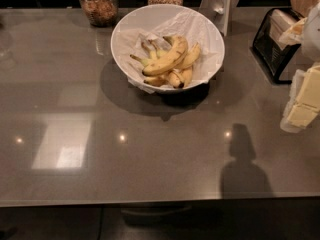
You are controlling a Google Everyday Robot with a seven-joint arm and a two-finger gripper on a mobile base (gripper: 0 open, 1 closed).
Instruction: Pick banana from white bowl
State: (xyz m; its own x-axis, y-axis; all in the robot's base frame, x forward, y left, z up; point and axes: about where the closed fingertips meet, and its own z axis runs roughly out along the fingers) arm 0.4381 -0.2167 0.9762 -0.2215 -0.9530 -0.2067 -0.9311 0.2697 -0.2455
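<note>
The banana (167,60) lies topmost in the white bowl (131,31), near the far edge of the tabletop (150,154). The pincer (301,108) hangs well right of the bowl, its grip wide open, with bare tabletop between.

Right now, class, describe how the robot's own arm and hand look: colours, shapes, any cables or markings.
The hand sits at the view's right edge, over the grey counter: pale cream, blocky, flat-faced pieces. Above it, the arm is a smooth, rounded white casing. No cables or markings show; the frame cuts off most of both.
</note>
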